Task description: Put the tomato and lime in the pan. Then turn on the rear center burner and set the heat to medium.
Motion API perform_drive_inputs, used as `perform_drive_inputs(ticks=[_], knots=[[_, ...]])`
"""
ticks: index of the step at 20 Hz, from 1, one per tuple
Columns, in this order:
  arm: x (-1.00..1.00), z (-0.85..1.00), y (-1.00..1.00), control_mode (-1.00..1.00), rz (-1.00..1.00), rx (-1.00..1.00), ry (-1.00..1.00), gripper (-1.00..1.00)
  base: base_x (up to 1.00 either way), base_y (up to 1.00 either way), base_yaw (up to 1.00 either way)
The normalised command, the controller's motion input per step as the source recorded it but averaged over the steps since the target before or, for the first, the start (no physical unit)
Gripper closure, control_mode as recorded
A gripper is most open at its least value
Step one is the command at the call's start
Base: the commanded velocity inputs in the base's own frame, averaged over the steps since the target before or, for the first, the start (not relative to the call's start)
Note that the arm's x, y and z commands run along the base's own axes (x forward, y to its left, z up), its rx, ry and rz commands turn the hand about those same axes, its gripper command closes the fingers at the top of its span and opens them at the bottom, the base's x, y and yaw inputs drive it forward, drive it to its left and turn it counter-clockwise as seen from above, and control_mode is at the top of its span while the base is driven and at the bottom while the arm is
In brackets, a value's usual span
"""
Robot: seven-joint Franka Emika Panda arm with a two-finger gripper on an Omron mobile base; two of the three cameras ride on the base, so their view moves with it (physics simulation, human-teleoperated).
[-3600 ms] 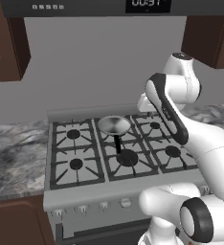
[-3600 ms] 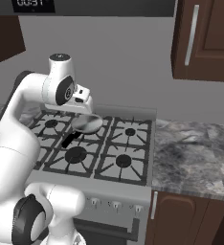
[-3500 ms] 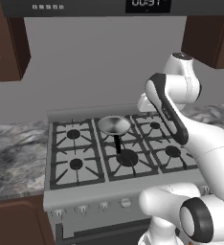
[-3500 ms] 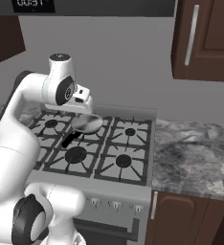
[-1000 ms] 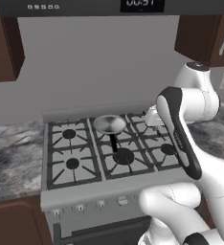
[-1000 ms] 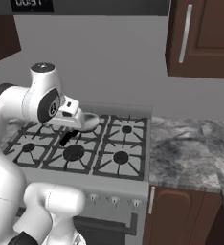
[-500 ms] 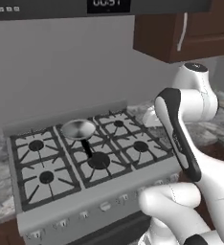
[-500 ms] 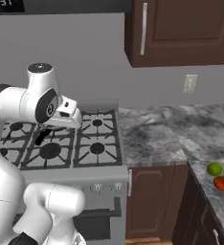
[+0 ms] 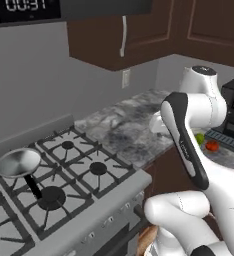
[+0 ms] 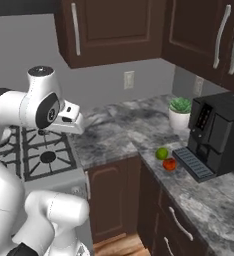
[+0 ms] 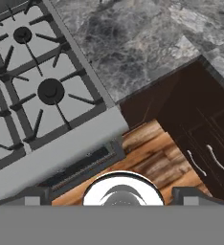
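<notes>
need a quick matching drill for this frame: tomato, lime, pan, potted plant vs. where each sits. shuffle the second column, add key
Things:
1. tomato
2. lime
3. pan
4. potted plant

Places:
A. on the stove, over a rear burner grate
B. counter corner, left of the coffee machine
C. on the counter, by the coffee machine's drip tray, nearer the counter's front edge
D. on the counter, just behind the red fruit

Pairs: 1-C, 2-D, 3-A, 4-B

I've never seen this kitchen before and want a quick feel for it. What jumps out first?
The big white arm dominates the foreground, raised over the stove's edge. On the marble counter, a lime and tomato sit side by side before a black coffee machine. A shiny silver pan rests on the rear center burner.
</notes>
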Motion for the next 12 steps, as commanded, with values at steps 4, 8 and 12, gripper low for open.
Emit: perform_drive_inputs(ticks=[4, 8, 12], knots=[[0.00, 0.00, 0.00, 1.00, 0.00, 0.00, 0.00, -1.00, 0.70, -0.37, 0.00], [0.00, 0.00, 0.00, 1.00, 0.00, 0.00, 0.00, -1.00, 0.68, -0.46, 0.04], [0.00, 0.00, 0.00, 1.00, 0.00, 0.00, 0.00, -1.00, 0.77, -0.24, -0.05]])
